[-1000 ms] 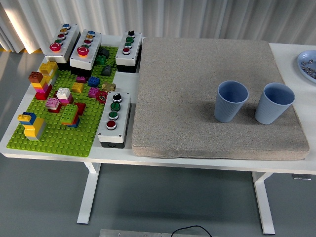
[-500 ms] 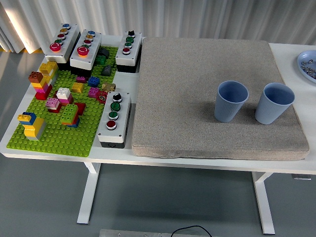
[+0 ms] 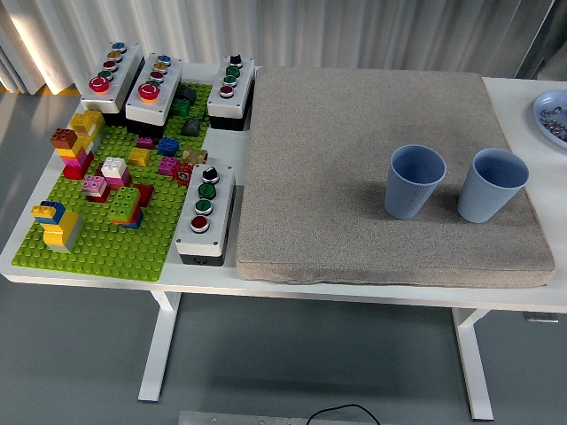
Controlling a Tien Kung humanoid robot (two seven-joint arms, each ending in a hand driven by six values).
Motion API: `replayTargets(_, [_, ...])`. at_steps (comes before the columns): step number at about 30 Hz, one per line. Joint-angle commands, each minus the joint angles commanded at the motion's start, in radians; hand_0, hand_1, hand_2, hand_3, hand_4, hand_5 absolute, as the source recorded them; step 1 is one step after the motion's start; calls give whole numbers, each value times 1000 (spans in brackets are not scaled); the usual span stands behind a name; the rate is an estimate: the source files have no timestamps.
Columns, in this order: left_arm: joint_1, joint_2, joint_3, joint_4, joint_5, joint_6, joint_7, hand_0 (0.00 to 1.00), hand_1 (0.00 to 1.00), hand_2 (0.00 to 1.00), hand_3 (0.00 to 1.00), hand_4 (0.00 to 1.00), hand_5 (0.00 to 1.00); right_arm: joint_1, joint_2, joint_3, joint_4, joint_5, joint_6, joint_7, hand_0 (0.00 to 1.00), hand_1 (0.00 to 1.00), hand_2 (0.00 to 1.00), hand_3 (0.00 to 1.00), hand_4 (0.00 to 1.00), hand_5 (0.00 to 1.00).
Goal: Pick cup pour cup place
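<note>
Nothing has moved. The two blue cups sit in the same spots on the grey mat as before, side by side.

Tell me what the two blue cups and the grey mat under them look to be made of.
Left blue cup and right blue cup: probably matte plastic, judging by the even colour, fine vertical ribbing and lack of glare. Grey mat: seemingly a felt-like or foam pad, with a speckled, fuzzy surface and soft, rounded edges. Exact materials can't be confirmed.
</note>
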Motion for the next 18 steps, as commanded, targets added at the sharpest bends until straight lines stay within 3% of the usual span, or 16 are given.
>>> replayTargets(18, [3, 3, 20, 0, -19, -1, -4, 728, 770, 820, 673, 501, 956, 0, 3, -17, 3, -10, -20, 10, 903, 832, 878, 862, 759, 754])
